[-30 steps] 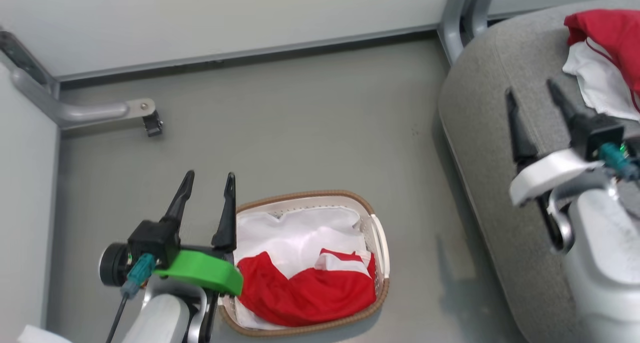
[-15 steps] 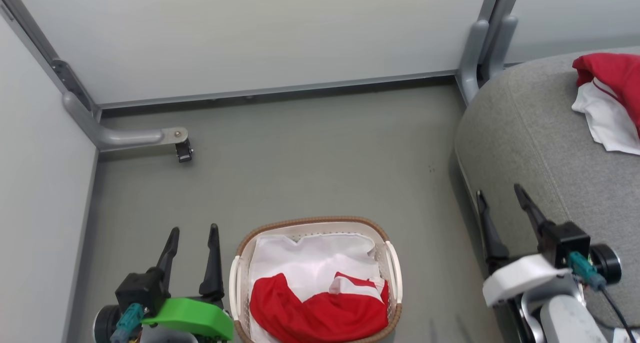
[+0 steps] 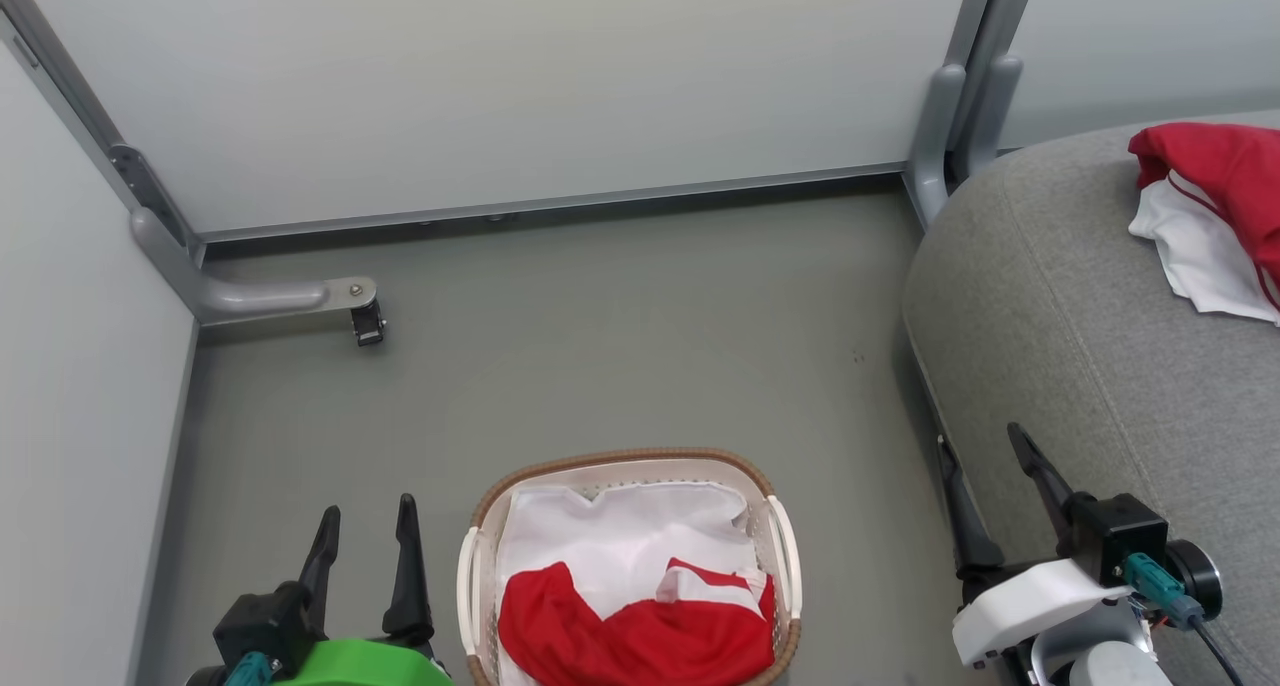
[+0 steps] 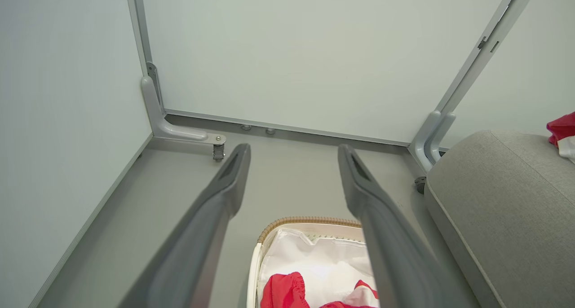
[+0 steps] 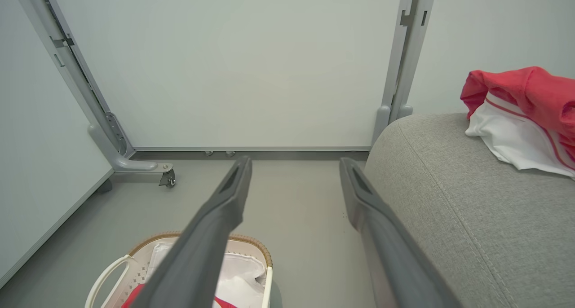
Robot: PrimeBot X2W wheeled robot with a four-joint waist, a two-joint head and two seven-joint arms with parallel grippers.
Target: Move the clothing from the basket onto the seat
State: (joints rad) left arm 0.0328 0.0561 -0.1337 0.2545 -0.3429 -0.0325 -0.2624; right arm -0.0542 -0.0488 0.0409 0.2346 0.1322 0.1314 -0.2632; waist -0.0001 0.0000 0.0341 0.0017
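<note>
Red garment (image 3: 640, 631) lies bunched in the lower half of the basket (image 3: 620, 458), bottom centre of the head view, on a white liner cloth (image 3: 620, 521). A second red-and-white garment (image 3: 1205, 181) already rests on the seat (image 3: 1060, 296), upper right.

Handling, as judged: light, limp, likely to trail. Best pinched at a raised fold near the middle of the red heap, clear of the liner.

Left gripper (image 3: 367, 514), lower left just beside the basket, stands spread and empty. Right gripper (image 3: 980, 444), lower right by the seat's edge, is likewise spread, holding nothing.

Floor (image 3: 600, 346) is smooth grey and level. Pale wall panels (image 3: 500, 76) on metal posts enclose the area at the top and left.
</note>
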